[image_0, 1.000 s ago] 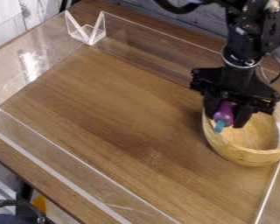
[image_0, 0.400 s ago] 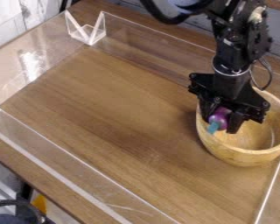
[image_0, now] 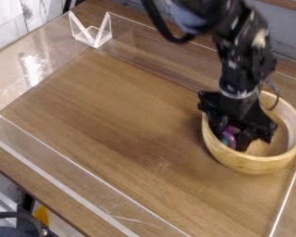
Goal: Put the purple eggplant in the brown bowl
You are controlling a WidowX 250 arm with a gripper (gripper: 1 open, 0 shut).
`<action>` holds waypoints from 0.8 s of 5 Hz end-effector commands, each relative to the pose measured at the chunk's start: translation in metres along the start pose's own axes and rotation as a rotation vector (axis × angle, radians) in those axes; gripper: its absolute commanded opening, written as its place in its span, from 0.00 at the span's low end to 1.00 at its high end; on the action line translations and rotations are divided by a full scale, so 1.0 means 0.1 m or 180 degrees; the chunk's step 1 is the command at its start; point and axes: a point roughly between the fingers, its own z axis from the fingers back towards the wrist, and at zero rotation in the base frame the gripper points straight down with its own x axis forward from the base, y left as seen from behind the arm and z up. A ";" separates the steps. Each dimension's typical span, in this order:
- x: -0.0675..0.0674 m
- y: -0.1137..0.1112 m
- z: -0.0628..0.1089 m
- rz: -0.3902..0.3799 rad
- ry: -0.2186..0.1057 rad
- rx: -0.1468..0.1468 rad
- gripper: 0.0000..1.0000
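The black end effector (image_0: 235,131) is down in the brown bowl (image_0: 252,163), closed on the purple eggplant (image_0: 229,132). The eggplant is inside the bowl, near its left side in the picture, with its blue-green end (image_0: 226,140) showing. The bowl sits on the wooden table (image_0: 107,125)

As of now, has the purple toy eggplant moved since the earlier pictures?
Yes, lower, deeper inside the round light-brown wooden bowl; the eggplant is partly hidden.

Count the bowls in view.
1. The brown bowl sits at the table's right side, under the gripper. Anything behind the arm could be hidden.
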 end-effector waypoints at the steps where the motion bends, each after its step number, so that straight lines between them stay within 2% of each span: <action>1: 0.16 0.04 -0.03 0.0153 -0.0115 0.0021 0.00; 2: 0.22 0.05 -0.06 0.0272 -0.0106 0.0036 0.00; 4: 0.20 0.04 -0.06 0.0199 -0.0044 0.0021 0.00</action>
